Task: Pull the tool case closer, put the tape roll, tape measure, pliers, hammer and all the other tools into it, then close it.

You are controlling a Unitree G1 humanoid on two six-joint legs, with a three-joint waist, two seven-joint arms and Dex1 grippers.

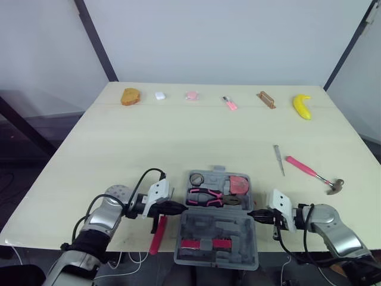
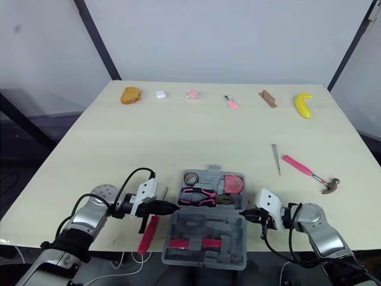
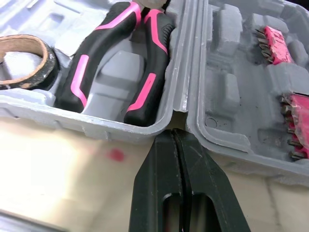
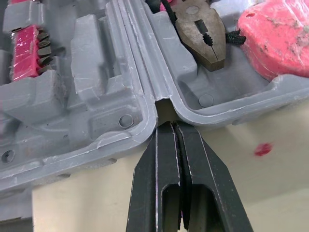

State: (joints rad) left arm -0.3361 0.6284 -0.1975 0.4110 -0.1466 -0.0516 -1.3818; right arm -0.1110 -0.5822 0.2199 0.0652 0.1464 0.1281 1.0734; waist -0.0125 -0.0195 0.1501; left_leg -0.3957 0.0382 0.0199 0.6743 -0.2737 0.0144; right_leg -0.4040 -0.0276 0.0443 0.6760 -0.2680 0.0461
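Tool case (image 1: 217, 235): lay open between both hands.
Left hand (image 1: 181, 207): clenched, empty, tips at case's left edge.
Right hand (image 1: 253, 213): clenched, empty, tips at right edge.

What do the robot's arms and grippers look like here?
The left arm and right arm have rounded silver-grey forearm shells, with black looping cables running to white boxy wrist blocks. The left gripper and right gripper end in slim, tapered matt-black jaws with slotted cut-outs near the base.

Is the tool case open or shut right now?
Open. The tool case lies spread flat, both halves facing up, with the pliers and tape roll showing in the far half.
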